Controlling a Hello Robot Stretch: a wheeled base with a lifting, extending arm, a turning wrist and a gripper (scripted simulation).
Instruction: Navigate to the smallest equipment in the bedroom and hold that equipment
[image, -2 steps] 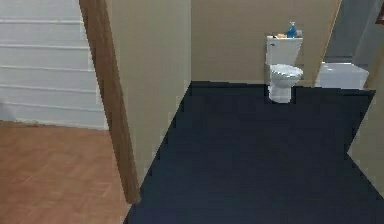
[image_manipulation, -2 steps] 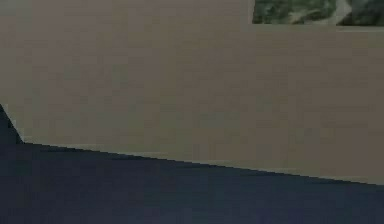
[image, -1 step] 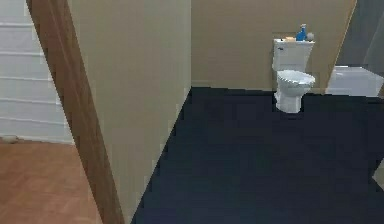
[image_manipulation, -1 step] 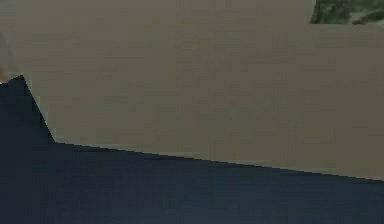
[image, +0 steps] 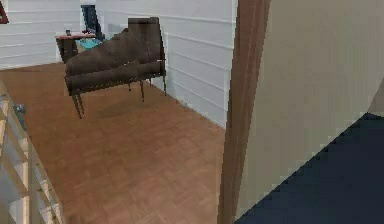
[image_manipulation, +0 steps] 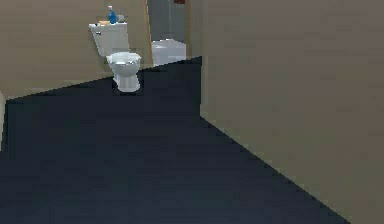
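Brown plank floor under white panelled walls in the forward view. Pale open door at bottom left, a small dark surface far back, then a brown sofa on thin legs, a brown door frame, a beige wall. In the arm side view, dark blue floor, a white toilet with a blue thing on its tank, a plain wall at right. End effector's state and the equipment's place: cannot tell.

brown sofa, wood floor, white toilet
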